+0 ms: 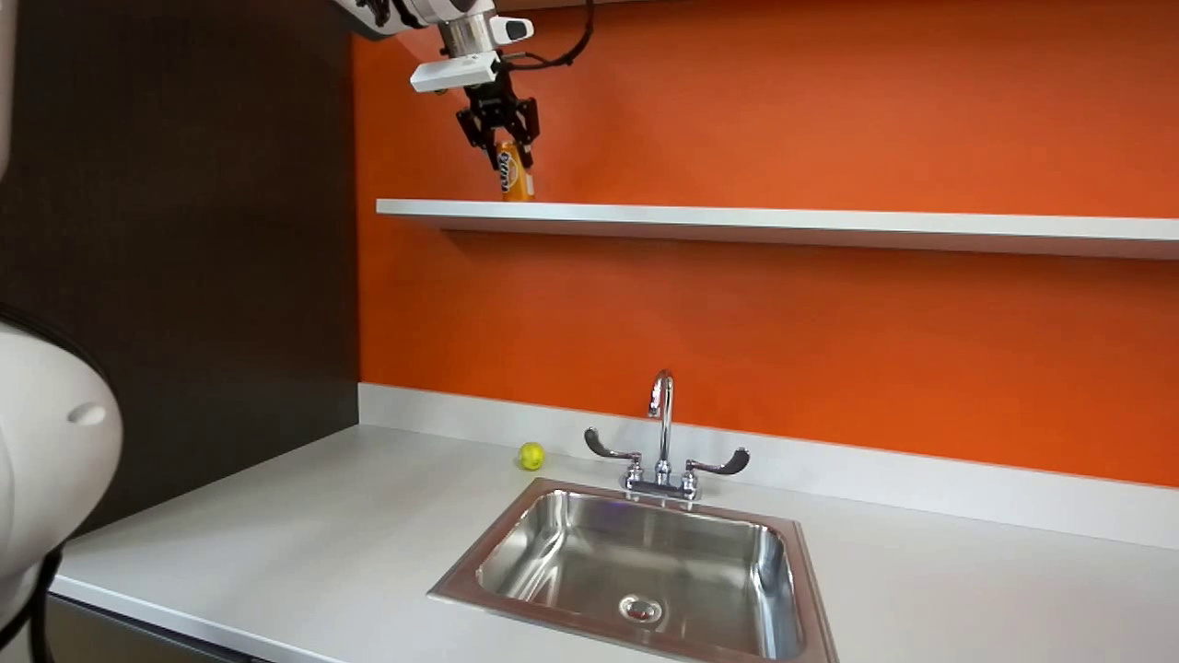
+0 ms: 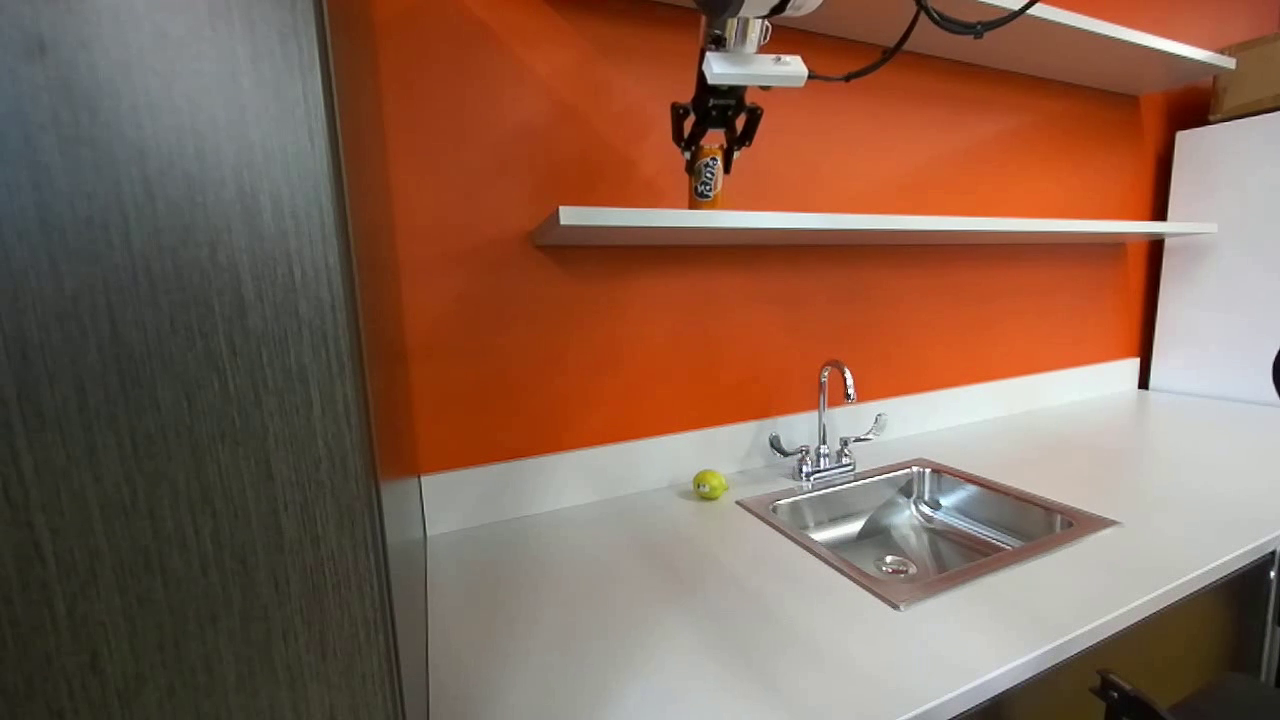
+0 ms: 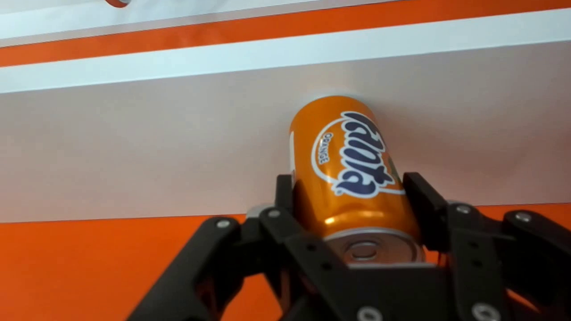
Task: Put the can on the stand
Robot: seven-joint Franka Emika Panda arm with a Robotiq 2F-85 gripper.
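I am watching a smooth orange wall [image 1: 829, 341] filling the back of both exterior views. In front of it, the pale, flat worktop [image 1: 276, 534] is spreading out with a soft sheen, and at one end a tall, dark panel [image 2: 180, 360] is showing fine vertical streaks. Against the wall, a long, thin, straight-edged white shelf [image 1: 737, 217] is running sideways. Below, a sink [image 1: 663, 543] of shiny metal is gleaming in the worktop, its inner corners rounding smoothly, and behind it a curved chrome tap [image 1: 665, 433] is rising between lever handles [image 1: 732, 462]. Over the shelf I am pointing the black, jointed claw [image 1: 511, 164] downward. In the wrist view its blunt fingers [image 3: 284, 191] are pressing on opposite sides of the orange can [image 3: 352, 178], and I am pinching it between them. That glossy cylinder, with its metal lid and its dark lettering edged in white, is standing upright on the shelf.
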